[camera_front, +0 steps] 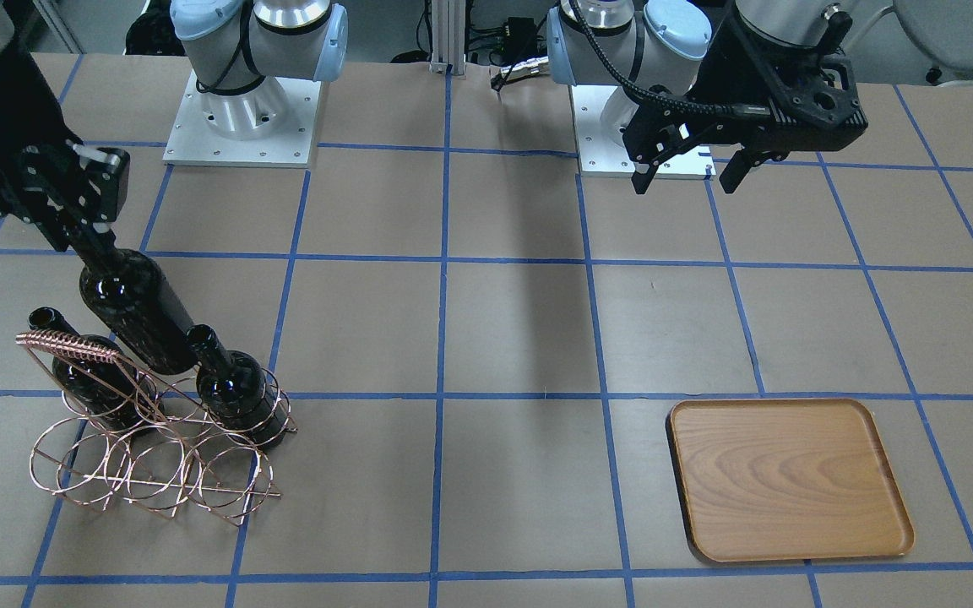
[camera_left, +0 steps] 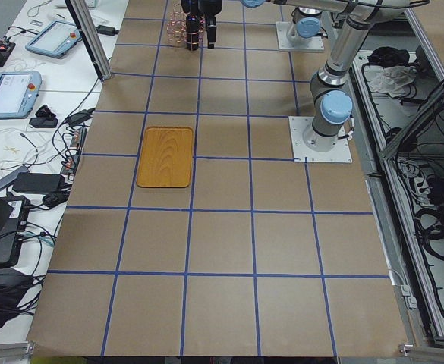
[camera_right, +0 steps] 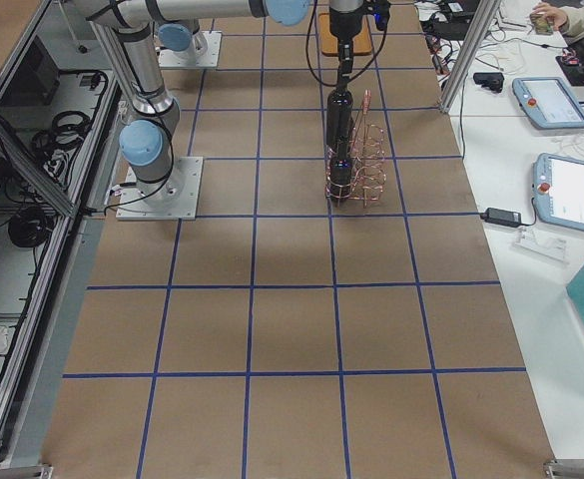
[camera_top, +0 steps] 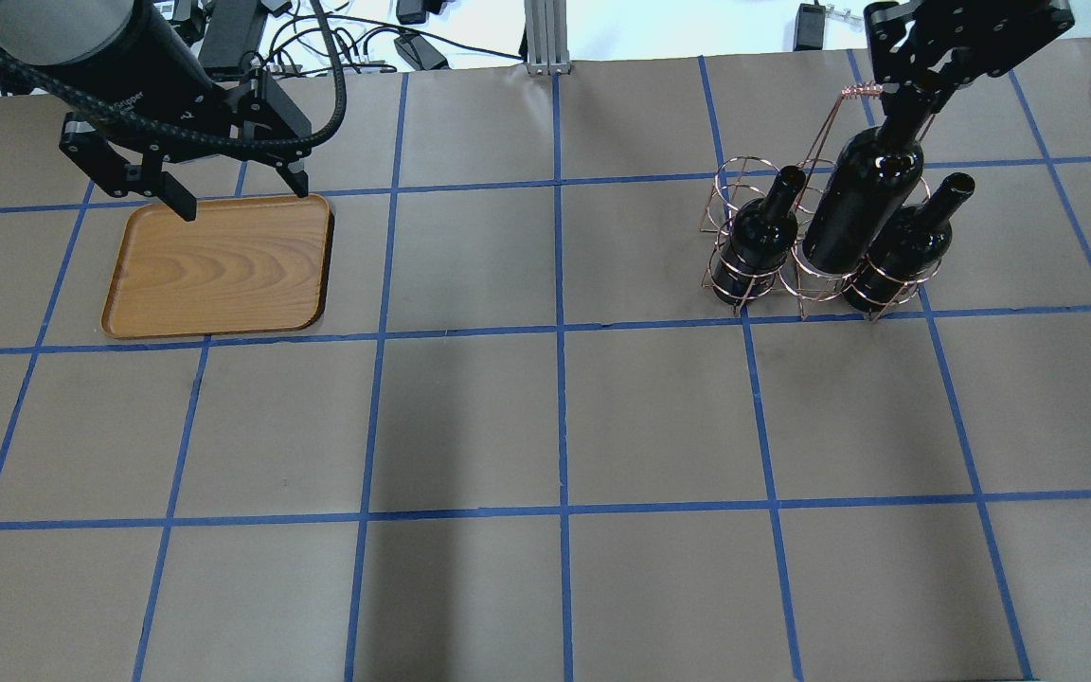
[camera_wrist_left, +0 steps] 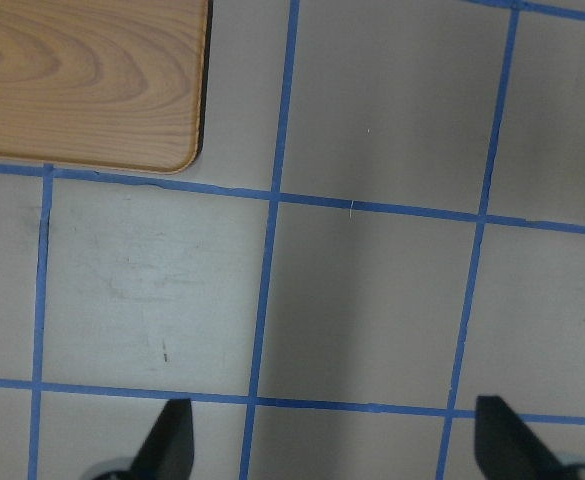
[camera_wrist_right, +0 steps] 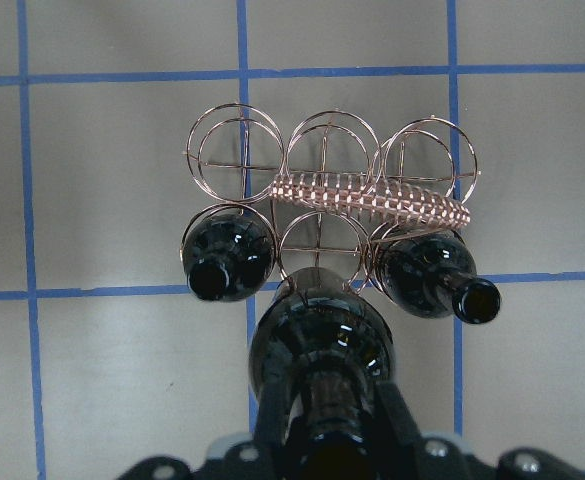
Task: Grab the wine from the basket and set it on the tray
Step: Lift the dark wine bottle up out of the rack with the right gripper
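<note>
My right gripper (camera_front: 81,230) is shut on the neck of a dark wine bottle (camera_front: 136,308) and holds it upright, raised above the other two. Its base hangs near the top rings of the copper wire basket (camera_front: 157,456). Two more dark bottles (camera_top: 756,246) (camera_top: 896,256) stand in the basket's (camera_top: 815,284) outer rings. In the right wrist view the held bottle (camera_wrist_right: 322,340) sits over the middle ring by the coil handle (camera_wrist_right: 372,197). My left gripper (camera_top: 241,197) is open and empty above bare table to the side of the wooden tray (camera_top: 219,265).
The table is brown paper with a blue tape grid. The tray (camera_front: 790,481) lies far across the table from the basket. Both robot bases (camera_front: 241,110) stand at the table's back edge. The tray's corner shows in the left wrist view (camera_wrist_left: 82,80).
</note>
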You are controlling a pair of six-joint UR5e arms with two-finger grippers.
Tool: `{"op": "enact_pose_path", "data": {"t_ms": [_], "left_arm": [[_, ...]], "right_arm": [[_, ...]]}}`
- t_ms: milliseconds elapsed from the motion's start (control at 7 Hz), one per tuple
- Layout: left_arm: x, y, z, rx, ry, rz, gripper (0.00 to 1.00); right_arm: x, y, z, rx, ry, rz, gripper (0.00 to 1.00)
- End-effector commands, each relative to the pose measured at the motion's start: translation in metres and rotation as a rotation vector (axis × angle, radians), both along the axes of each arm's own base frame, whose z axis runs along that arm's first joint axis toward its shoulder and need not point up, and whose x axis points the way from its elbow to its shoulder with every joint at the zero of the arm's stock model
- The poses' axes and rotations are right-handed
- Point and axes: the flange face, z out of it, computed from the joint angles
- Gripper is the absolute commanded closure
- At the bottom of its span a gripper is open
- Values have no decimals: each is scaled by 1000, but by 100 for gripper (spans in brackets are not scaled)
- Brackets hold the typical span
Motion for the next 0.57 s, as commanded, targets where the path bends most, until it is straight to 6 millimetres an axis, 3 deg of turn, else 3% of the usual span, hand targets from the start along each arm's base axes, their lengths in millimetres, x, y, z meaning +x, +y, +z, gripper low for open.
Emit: {"op": "enact_pose_path", "data": {"t_ms": [0, 143, 286, 429], "left_arm": [[0, 0, 0, 0, 0, 0, 0], [0, 0, 0, 0, 0, 0, 0], [0, 0, 0, -2, 0, 0, 0], [0, 0, 0, 0, 0, 0, 0]], "right_arm": [[4, 39, 34, -1, -2, -8, 73], [6, 48, 42, -8, -9, -30, 73], [21, 53, 42, -4, -24, -70, 73], [53, 57, 38, 3, -32, -97, 74]]}}
